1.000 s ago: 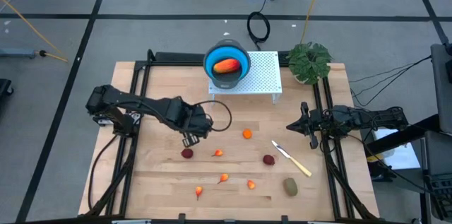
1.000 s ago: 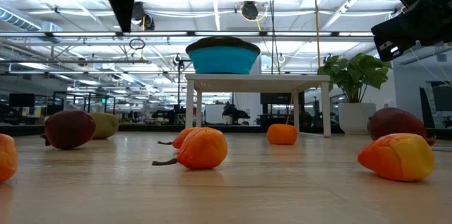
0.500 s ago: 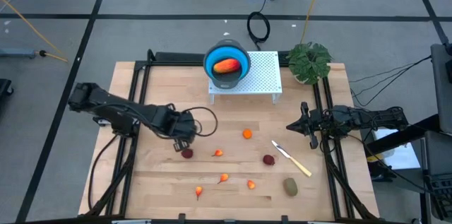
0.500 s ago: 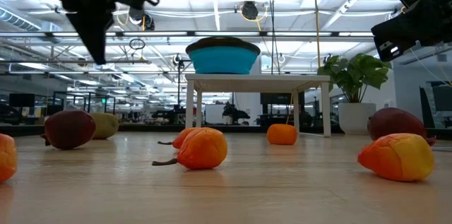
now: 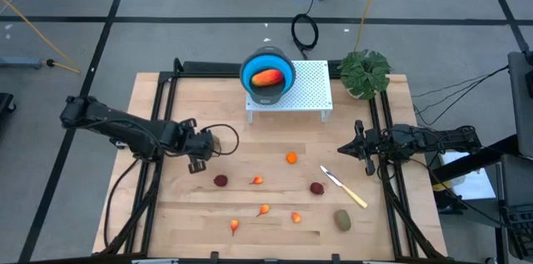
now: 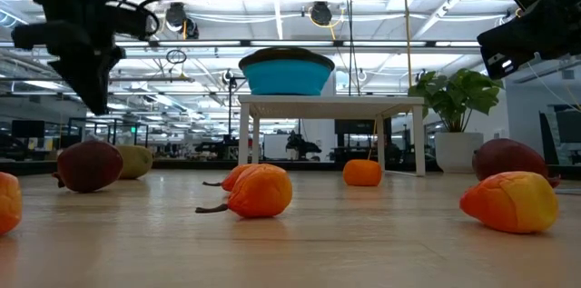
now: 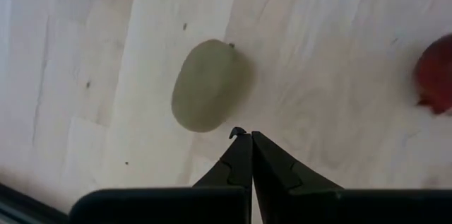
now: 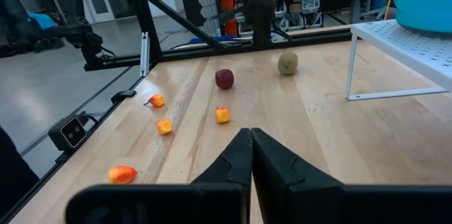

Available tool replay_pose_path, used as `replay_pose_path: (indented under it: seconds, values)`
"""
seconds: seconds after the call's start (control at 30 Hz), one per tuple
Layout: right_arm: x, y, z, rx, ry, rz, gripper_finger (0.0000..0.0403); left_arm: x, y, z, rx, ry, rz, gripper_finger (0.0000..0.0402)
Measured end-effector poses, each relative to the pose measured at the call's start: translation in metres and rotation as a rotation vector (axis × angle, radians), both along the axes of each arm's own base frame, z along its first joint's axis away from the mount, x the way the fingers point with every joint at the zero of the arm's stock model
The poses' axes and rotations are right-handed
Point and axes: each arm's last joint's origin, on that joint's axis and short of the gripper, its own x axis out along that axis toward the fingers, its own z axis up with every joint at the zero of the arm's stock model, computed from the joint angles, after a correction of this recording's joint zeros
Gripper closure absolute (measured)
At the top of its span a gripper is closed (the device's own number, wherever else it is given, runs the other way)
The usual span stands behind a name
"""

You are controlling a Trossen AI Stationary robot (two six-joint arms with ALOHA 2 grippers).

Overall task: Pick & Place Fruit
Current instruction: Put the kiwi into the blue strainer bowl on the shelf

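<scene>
My left gripper [image 5: 197, 161] is shut and points steeply down above the table's left part. A brown-green oval fruit [image 7: 205, 84] lies on the wood just beyond its fingertips [image 7: 248, 133], untouched. A dark red ball [image 5: 220, 180] lies close by and another [image 5: 316, 187] lies farther right. A second oval [image 5: 342, 219] rests near the front right. Several small orange-red bits [image 5: 263, 210] lie scattered near the front. An elongated red-yellow fruit [image 5: 266, 77] lies in the blue bowl [image 5: 246, 66]. My right gripper [image 5: 341, 149] waits shut at the table's right side.
The bowl stands on a white perforated rack [image 5: 310, 89] at the far middle. A pale-handled knife [image 5: 344, 186] lies right of centre. A potted plant [image 5: 365, 71] stands at the far right corner. Black frame rails [image 5: 158, 131] run along both sides.
My left gripper has moved toward the table's left edge and come down, staying shut. It has drawn back from above the dark red ball to above the brown-green oval. No fruit has moved.
</scene>
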Motion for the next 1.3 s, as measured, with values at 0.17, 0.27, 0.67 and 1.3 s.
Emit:
replay_pose_path:
  seconds: [0.17,0.27,0.67,1.3]
  values:
    - [0.0,0.0,0.0,0.0,0.0,0.0,0.0403,-0.001,0.012,-0.005,-0.017,-0.006,-0.017,0.0391]
    - [0.0,0.0,0.0,0.002,0.0,0.0,0.0403,0.0,0.018,-0.006,-0.037,-0.007,-0.001,0.0396]
    - [0.0,0.0,0.0,0.003,-0.001,-0.001,0.0403,0.018,0.03,0.0,0.001,-0.159,-0.158,0.0399]
    - [0.0,0.0,0.0,0.003,-0.001,0.0,0.0403,0.012,0.059,-0.003,0.08,-0.047,-0.299,0.0278]
